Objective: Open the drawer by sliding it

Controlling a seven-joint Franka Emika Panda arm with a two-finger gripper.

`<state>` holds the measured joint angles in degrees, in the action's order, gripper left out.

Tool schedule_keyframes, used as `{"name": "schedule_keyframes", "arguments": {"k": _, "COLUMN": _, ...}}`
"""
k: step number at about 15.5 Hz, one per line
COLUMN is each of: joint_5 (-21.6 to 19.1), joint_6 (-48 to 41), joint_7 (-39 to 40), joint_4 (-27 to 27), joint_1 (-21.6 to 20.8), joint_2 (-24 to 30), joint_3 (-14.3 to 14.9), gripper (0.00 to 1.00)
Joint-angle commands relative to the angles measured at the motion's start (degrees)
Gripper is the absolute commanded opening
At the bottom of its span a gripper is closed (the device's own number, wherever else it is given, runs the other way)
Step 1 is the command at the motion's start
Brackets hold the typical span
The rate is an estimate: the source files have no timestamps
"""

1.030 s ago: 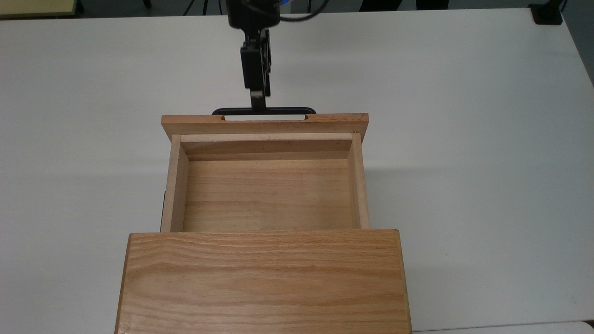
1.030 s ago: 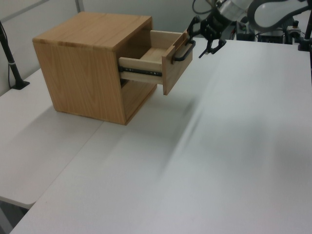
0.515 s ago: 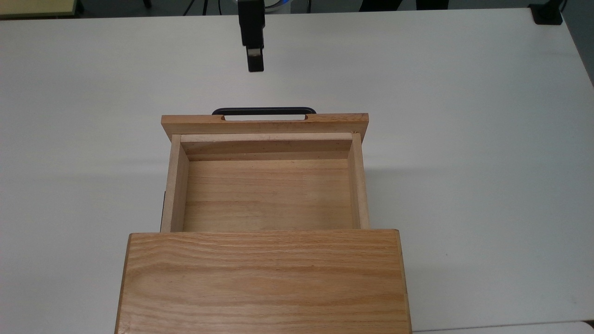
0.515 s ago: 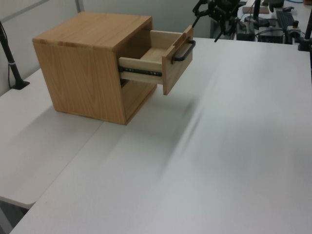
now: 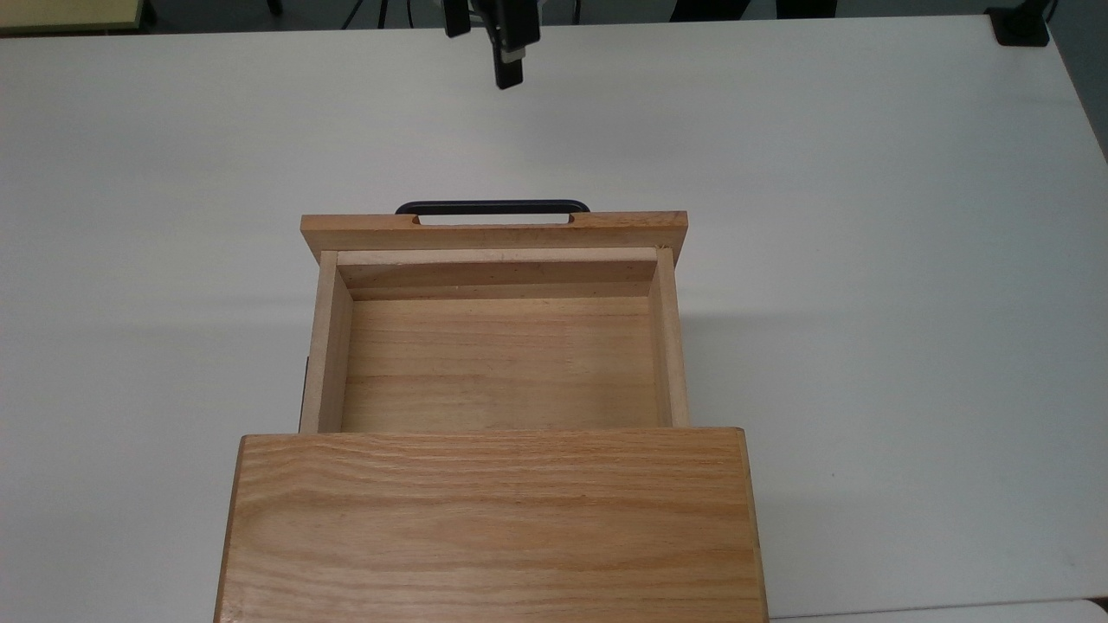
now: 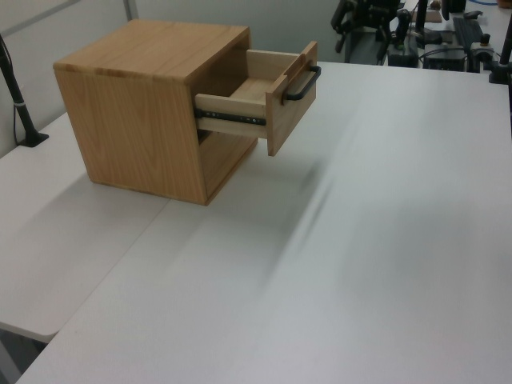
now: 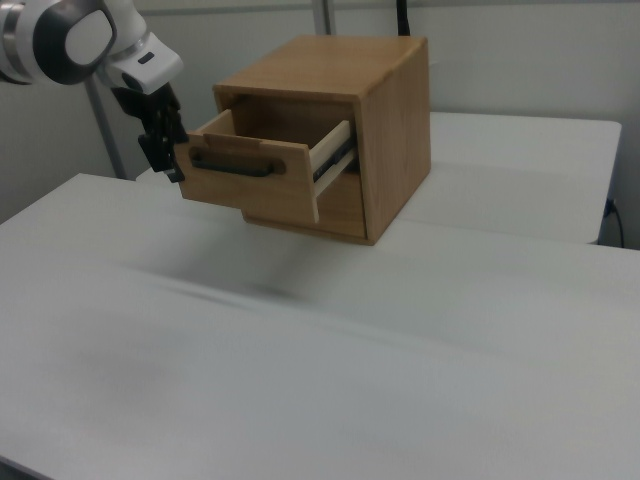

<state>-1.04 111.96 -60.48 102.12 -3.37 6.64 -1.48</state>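
1. The drawer [image 5: 498,346] stands pulled well out of the cabinet [image 5: 489,528], its tray open to the top view and nothing lying in it. It juts the same way it did a second ago; nothing about it has shifted.
2. What has changed is the gripper [image 5: 509,65]. A second ago it sat at the handle [image 5: 492,207]; half a second ago it had drawn off; now it is farther still, near the top view's upper edge and well apart from the handle.
3. In the right view the gripper [image 7: 160,150] hangs just beside the front panel [image 7: 250,180], on the right view's left. It has hold of nothing. Its fingers stand fully open.
4. The tray is pale, plain wood with thin side walls. The front panel is wider, warmer oak. The handle is a thin black bar bent into a flat U.
5. In the left view a dark metal slide rail [image 6: 232,120] runs along the tray's side.
6. The cabinet is a boxy oak cube with strong, wavy grain on top.
7. Everything rests on a smooth, matt white table [image 5: 866,260].
8. The arm [image 7: 70,35] has glossy white shells with black joints.
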Motion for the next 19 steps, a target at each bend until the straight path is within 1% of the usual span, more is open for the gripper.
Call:
{"name": "schedule_keyframes", "arguments": {"k": 1, "joint_5": -0.2, "joint_6": -7.0, "joint_7": 14.8, "joint_4": -2.7, "joint_1": -0.8, "joint_2": -1.4, "joint_3": 0.3, "gripper": 1.0}}
{"name": "schedule_keyframes", "arguments": {"k": 5, "joint_5": 0.5, "joint_6": -16.3, "joint_7": 28.7, "joint_4": -8.5, "joint_1": -0.6, "joint_2": -5.0, "joint_3": 0.3, "gripper": 1.0}}
{"name": "schedule_keyframes", "arguments": {"k": 6, "joint_5": 0.9, "joint_6": -18.5, "joint_7": 33.8, "joint_4": -9.3, "joint_1": -0.4, "joint_2": -5.4, "joint_3": 0.4, "gripper": 1.0}}
{"name": "schedule_keyframes", "arguments": {"k": 7, "joint_5": 1.5, "joint_6": -19.5, "joint_7": 36.7, "joint_4": -9.3, "joint_1": -0.4, "joint_2": -5.4, "joint_3": 0.4, "gripper": 1.0}}
{"name": "schedule_keyframes", "arguments": {"k": 9, "joint_5": 4.8, "joint_6": -20.9, "joint_7": 41.1, "joint_4": -9.5, "joint_1": -0.8, "joint_2": -5.5, "joint_3": 0.2, "gripper": 1.0}}
{"name": "schedule_keyframes", "arguments": {"k": 11, "joint_5": 9.0, "joint_6": -21.2, "joint_7": 43.6, "joint_4": -9.5, "joint_1": -1.0, "joint_2": -5.6, "joint_3": -0.3, "gripper": 1.0}}
{"name": "schedule_keyframes", "arguments": {"k": 12, "joint_5": 10.0, "joint_6": -21.2, "joint_7": 44.0, "joint_4": -9.5, "joint_1": -1.5, "joint_2": -5.7, "joint_3": -0.4, "gripper": 1.0}}
{"name": "schedule_keyframes", "arguments": {"k": 16, "joint_5": 10.5, "joint_6": -21.2, "joint_7": 45.4, "joint_4": -9.6, "joint_1": -3.0, "joint_2": -6.3, "joint_3": -0.4, "gripper": 1.0}}
{"name": "schedule_keyframes", "arguments": {"k": 19, "joint_5": 10.9, "joint_6": -21.9, "joint_7": 49.3, "joint_4": -9.5, "joint_1": -5.4, "joint_2": -6.6, "joint_3": -0.5, "gripper": 1.0}}
